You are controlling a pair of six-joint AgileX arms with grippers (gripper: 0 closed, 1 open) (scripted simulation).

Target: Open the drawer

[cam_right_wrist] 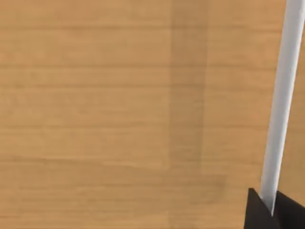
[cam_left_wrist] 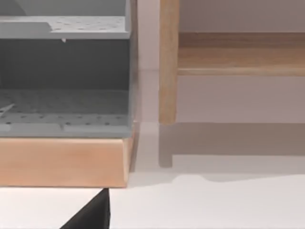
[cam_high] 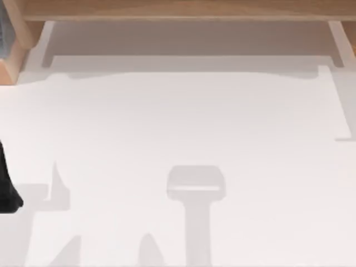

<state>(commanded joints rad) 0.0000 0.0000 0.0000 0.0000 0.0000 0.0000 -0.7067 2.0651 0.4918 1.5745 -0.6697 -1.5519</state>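
Wooden drawer front (cam_right_wrist: 119,105) faces the right wrist camera up close, with a pale metal handle bar (cam_right_wrist: 281,100) standing upright across it. My right tool (cam_right_wrist: 271,210) has its two dark fingertips closed narrowly around that bar's lower end. From above, the wooden furniture (cam_high: 183,8) lines the far edge of the white table (cam_high: 183,122). My left arm (cam_high: 6,183) sits at the table's left edge; whether its tool is wide or narrow I cannot tell. Its wrist camera looks toward a grey shelf unit (cam_left_wrist: 66,76) on a wooden base.

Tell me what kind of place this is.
Probably a simulated workbench: a plain white table, a light wooden cabinet frame along its far edge, and a grey perforated shelf unit on a wooden base at the left.
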